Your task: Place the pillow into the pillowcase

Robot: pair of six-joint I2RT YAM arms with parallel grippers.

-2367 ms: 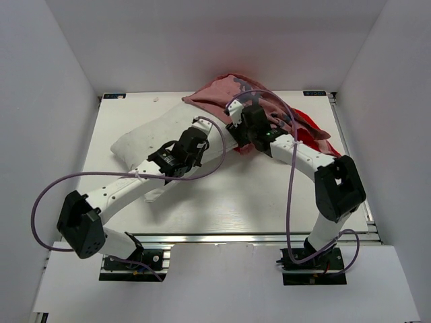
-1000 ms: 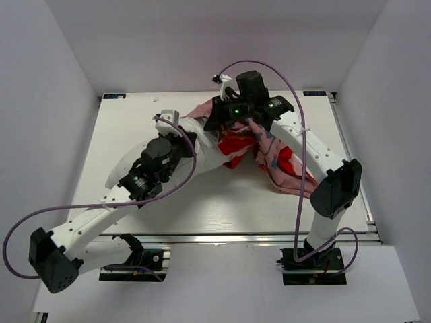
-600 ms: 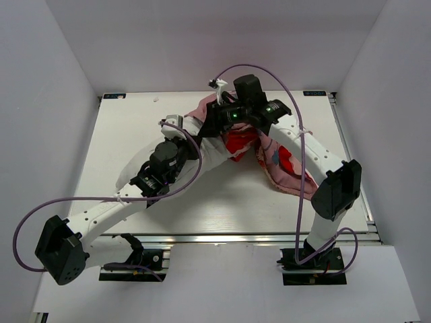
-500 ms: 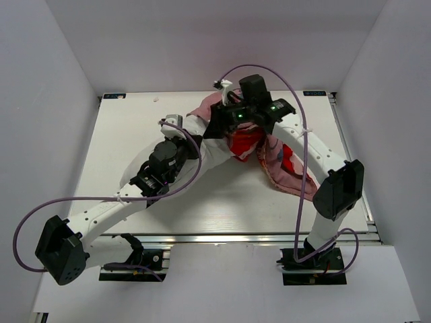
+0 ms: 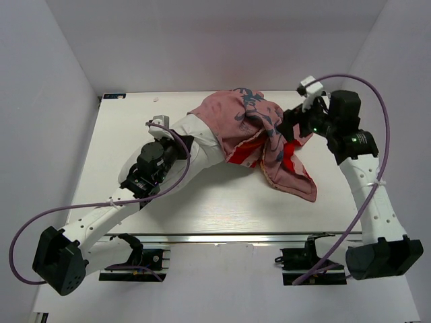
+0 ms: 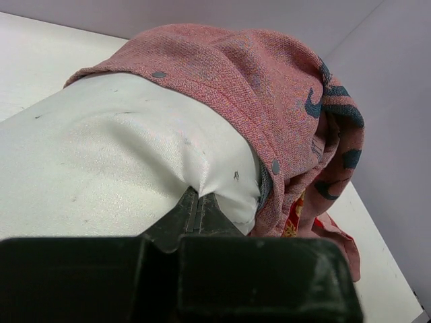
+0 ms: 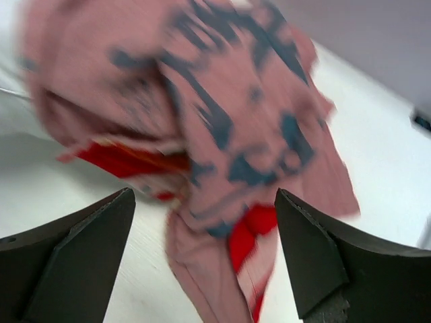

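Note:
The white pillow (image 5: 202, 138) lies slanted across the table, its far end capped by the pillowcase (image 5: 246, 114), which shows its dull pink inner side with dark marks. A red-lined tail of the case trails toward the front right. My left gripper (image 5: 183, 139) is shut on a pinch of pillow fabric near the case's edge. In the left wrist view the fingers (image 6: 196, 205) bite into the pillow (image 6: 101, 155) below the pillowcase (image 6: 256, 74). My right gripper (image 5: 291, 126) stands open just right of the case and holds nothing. Its wrist view is blurred, with the pillowcase (image 7: 222, 121) beyond the right gripper (image 7: 202, 196).
The white table (image 5: 128, 114) is boxed in by white walls on the left, back and right. A metal rail (image 5: 236, 237) runs along the near edge. Purple cables loop off both arms.
My right gripper opened, let go of the pillowcase and swung back to the right. The case dropped over the pillow's end. My left gripper kept its pinch on the pillow.

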